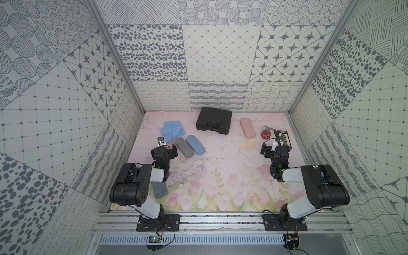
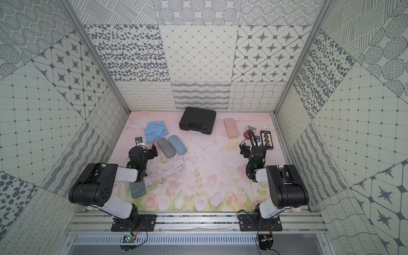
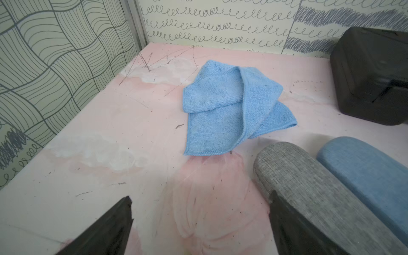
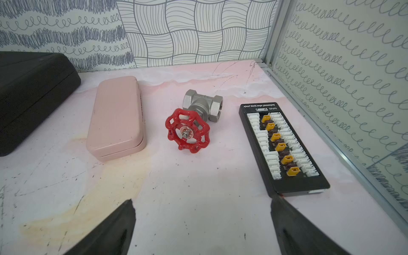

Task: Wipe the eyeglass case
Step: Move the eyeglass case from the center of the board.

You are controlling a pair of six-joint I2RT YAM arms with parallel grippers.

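Note:
A crumpled blue cloth (image 1: 172,131) (image 3: 231,110) lies at the back left of the pink mat. Beside it a grey eyeglass case (image 1: 184,147) (image 3: 309,187) and a blue eyeglass case (image 1: 195,144) (image 3: 371,174) lie side by side. A pink eyeglass case (image 1: 247,128) (image 4: 117,117) lies at the back right. My left gripper (image 3: 199,197) is open and empty, just short of the cloth, one finger next to the grey case. My right gripper (image 4: 202,201) is open and empty in front of the valve.
A black tool case (image 1: 213,120) stands at the back centre. A red-handled valve (image 4: 192,125) and a black connector board (image 4: 280,145) lie by the right wall. Another grey-blue case (image 1: 159,189) lies partly under my left arm. Patterned walls enclose three sides.

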